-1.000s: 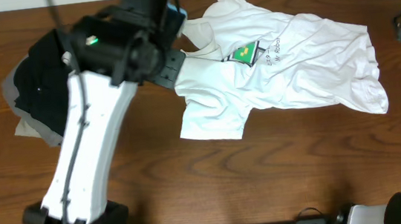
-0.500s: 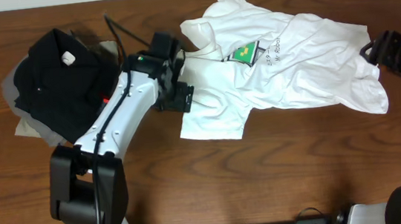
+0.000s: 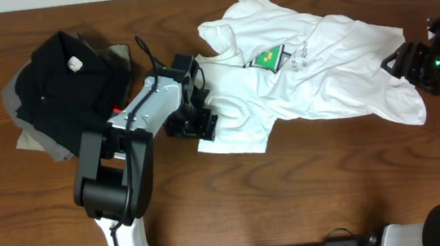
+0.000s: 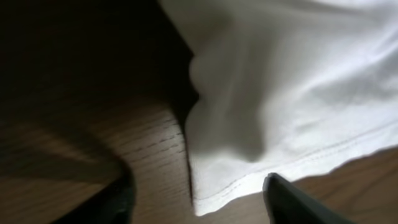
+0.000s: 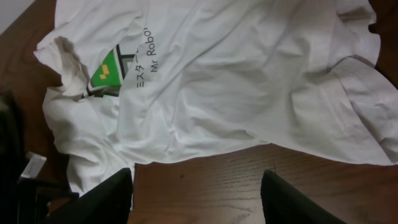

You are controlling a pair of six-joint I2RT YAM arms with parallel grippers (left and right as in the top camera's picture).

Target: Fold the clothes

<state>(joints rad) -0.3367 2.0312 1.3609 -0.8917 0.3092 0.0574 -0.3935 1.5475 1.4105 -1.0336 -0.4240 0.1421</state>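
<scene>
The clothes, a white T-shirt (image 3: 321, 71) with a green robot print (image 3: 269, 57), lie crumpled across the middle and right of the table. My left gripper (image 3: 194, 126) is low at the shirt's near-left corner. In the left wrist view its fingers (image 4: 292, 202) stand apart with the hemmed corner (image 4: 214, 196) lying between them, not pinched. My right gripper (image 3: 400, 61) hovers at the shirt's right edge. In the right wrist view it (image 5: 196, 199) is open over bare wood, and the shirt (image 5: 249, 81) spreads just beyond its fingertips (image 5: 106, 199).
A black folded garment (image 3: 69, 90) with a white tag (image 3: 74, 63) lies at the left on top of a grey garment (image 3: 31, 135), close behind my left arm. The wooden table (image 3: 292, 189) runs to a far edge just above the shirt.
My left arm has come down from high over the table to the shirt's near-left corner. My right arm has moved in from the right edge to the shirt's right side.
</scene>
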